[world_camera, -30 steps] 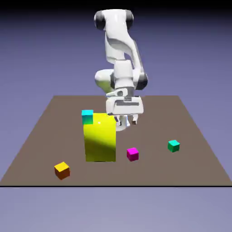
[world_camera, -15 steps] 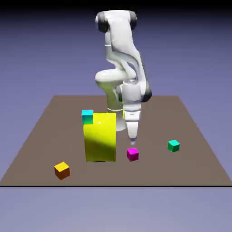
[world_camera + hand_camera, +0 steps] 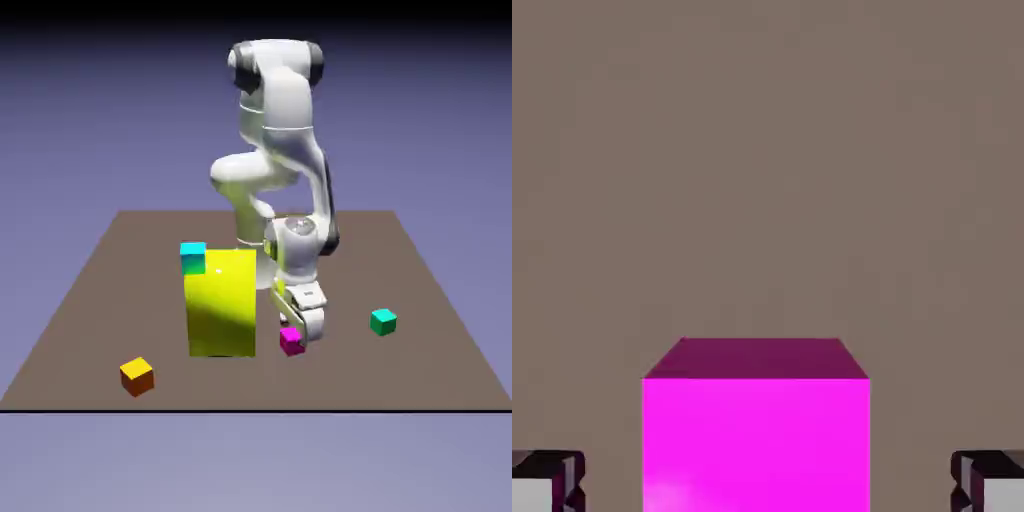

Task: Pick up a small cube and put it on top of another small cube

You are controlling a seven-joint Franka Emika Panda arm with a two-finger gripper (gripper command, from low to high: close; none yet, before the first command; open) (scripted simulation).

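Since the earlier frame, my white jointed arm (image 3: 285, 110) has swung lower and toward the exterior view's right, and my pincer (image 3: 768, 490) has come down to the small magenta cube (image 3: 757, 445); the cube itself has stayed where it was. My pincer stands wide open; its two small grey fingertips (image 3: 537, 485) show at the hand view's bottom corners, one on each side of the cube, with a gap between each tip and the cube's sides; I hold nothing. The magenta cube sits on the flat brown surface (image 3: 140, 300), partly hidden by my hand in the exterior view. Next outward, toward the exterior view's left, stands the tall glossy yellow block (image 3: 222, 310), upright and apart from the magenta cube; a small cyan cube (image 3: 193, 258) shows at its upper left corner, though I cannot tell what bears it. Toward the exterior view's right lies a small green cube (image 3: 383, 322), well apart from the magenta one; a small orange cube (image 3: 137, 377) rests near the surface's front edge, at the exterior view's left.
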